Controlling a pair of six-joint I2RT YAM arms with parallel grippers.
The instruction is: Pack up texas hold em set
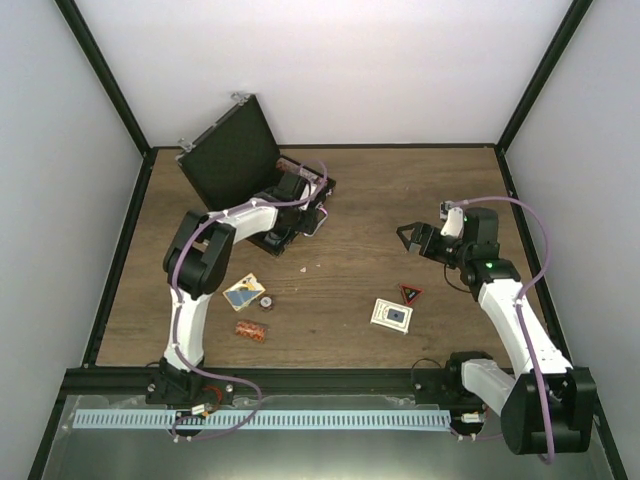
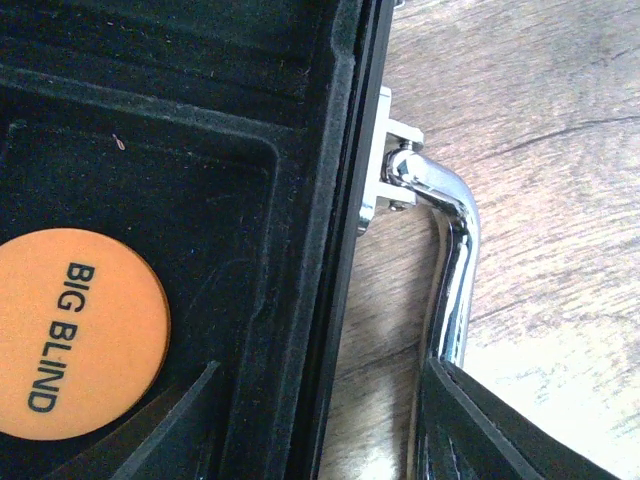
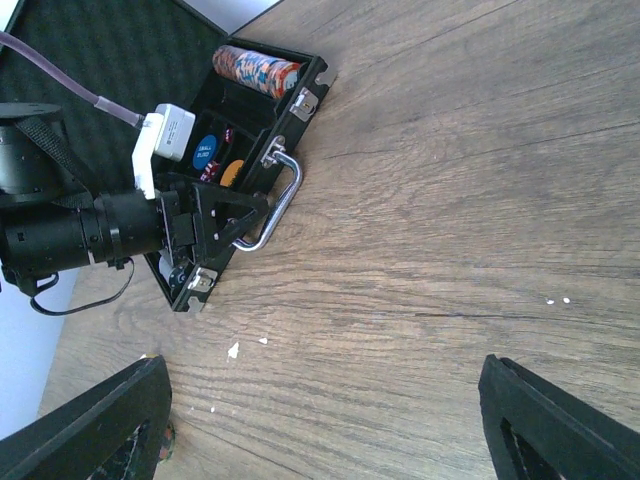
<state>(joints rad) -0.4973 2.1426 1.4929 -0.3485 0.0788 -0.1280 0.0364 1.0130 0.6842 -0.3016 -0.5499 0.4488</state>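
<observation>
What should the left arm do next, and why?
Probably keep the left gripper astride the case's front rim and shift the case a little to the right and toward the front: the orange disc already lies inside, while chips and cards on the table near that arm are not yet packed.

My overhead camera sits high at the near side of the table point(image 1: 360, 200) and looks down and forward over the whole top from well back. My left wrist camera is pressed right up to the open case point(image 2: 250, 150), facing its front rim, the silver handle point(image 2: 455, 250) and an orange disc point(image 2: 70, 335) inside. My right wrist camera hangs farther off, looking low across the boards toward that same case, so I get the handle, the disc and the left claw point(image 3: 235, 215) there too. All three views share the case.
</observation>
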